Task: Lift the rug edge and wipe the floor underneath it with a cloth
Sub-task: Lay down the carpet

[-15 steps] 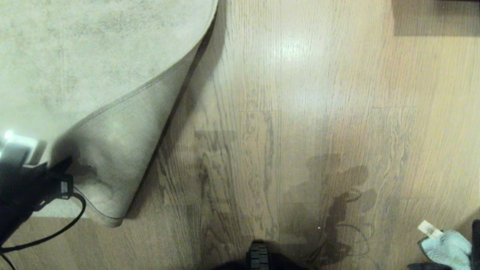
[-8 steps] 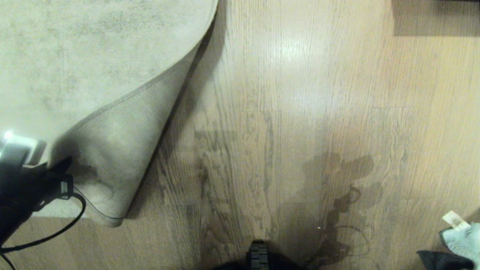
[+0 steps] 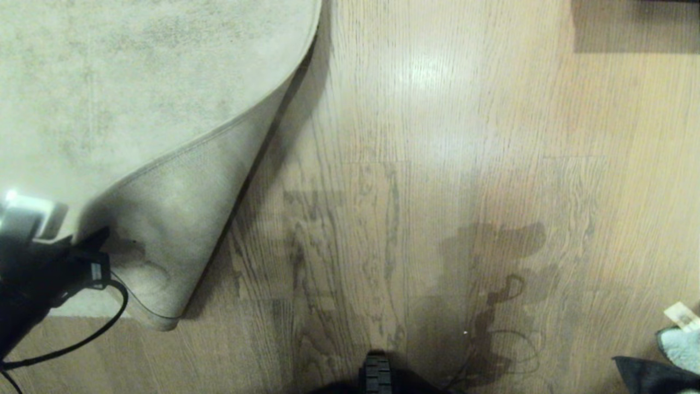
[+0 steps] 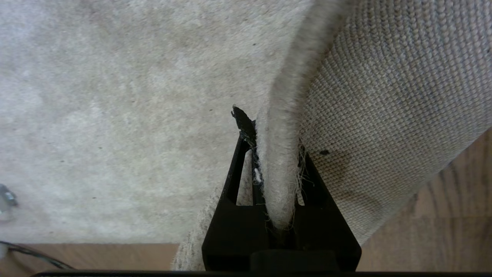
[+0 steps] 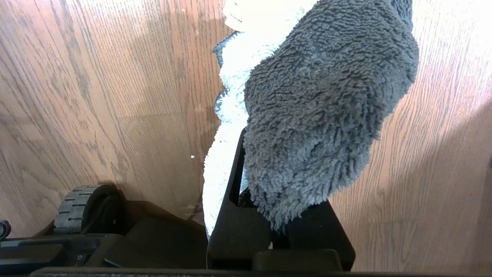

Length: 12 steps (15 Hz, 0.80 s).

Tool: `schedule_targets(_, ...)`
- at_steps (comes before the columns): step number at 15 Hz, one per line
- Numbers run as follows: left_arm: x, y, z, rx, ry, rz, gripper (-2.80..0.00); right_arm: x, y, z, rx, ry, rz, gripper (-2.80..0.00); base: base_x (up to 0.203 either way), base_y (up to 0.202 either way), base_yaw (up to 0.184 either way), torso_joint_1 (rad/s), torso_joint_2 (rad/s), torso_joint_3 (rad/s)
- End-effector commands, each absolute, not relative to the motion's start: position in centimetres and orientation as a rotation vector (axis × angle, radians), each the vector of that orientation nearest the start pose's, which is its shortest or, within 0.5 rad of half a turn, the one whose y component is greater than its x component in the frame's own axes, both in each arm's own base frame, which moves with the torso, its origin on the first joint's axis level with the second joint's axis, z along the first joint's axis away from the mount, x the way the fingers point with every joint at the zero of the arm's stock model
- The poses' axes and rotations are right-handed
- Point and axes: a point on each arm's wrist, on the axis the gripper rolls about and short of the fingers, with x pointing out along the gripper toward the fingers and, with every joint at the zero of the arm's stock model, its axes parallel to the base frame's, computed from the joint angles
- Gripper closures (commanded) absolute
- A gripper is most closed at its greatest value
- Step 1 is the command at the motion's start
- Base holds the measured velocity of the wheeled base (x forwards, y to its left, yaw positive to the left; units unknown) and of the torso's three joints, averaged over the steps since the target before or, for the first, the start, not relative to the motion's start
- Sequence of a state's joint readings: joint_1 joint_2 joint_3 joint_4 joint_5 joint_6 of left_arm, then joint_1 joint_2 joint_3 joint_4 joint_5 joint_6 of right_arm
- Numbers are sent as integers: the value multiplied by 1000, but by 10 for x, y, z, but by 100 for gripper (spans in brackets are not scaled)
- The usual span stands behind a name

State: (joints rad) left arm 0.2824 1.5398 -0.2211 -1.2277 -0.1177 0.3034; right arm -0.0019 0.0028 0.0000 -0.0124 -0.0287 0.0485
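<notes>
The left end effector [image 4: 277, 154] was clamped on the rug edge [image 4: 278, 161], its 2 black tapered fingers [image 4: 240, 161] pressed against either side of the fuzzy pile border, with loose fibres fraying where they gripped. In the head view this end effector [image 3: 90, 257] sat at the lower left, holding the corner of the rug [image 3: 126, 82] folded back on itself, so that a curved flap of tan, coarse woven backing [image 3: 175, 219] faced upward over the pale, mottled short pile. A black cable [image 3: 104, 323] looped from the arm across the flap's lower tip. Beside the fold lay the floor [image 3: 415, 164], glossy light brown planks with dark streaky grain and a bright glare patch. The right end effector [image 5: 269, 215] was pinched on the cloth [image 5: 319, 107], a shaggy dark grey rag with a fluffy white underside that draped over its black fingers, above the planks. In the head view, the cloth [image 3: 683, 347] showed only at the lower right border, its small paper tag [image 3: 681, 316] sticking out.
</notes>
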Motion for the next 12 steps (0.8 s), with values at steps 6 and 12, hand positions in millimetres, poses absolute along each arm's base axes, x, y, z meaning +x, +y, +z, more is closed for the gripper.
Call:
schedule_targets(6, 201, 38, 146, 164, 70, 117, 0, -23, -1, 77, 49, -13, -32, 0, 0, 0, 0, 0, 0, 0)
schedule_targets(12, 178, 18, 142, 79, 69, 63, 0, -23, -1, 77, 49, -13, -32, 0, 0, 0, 0, 0, 0, 0)
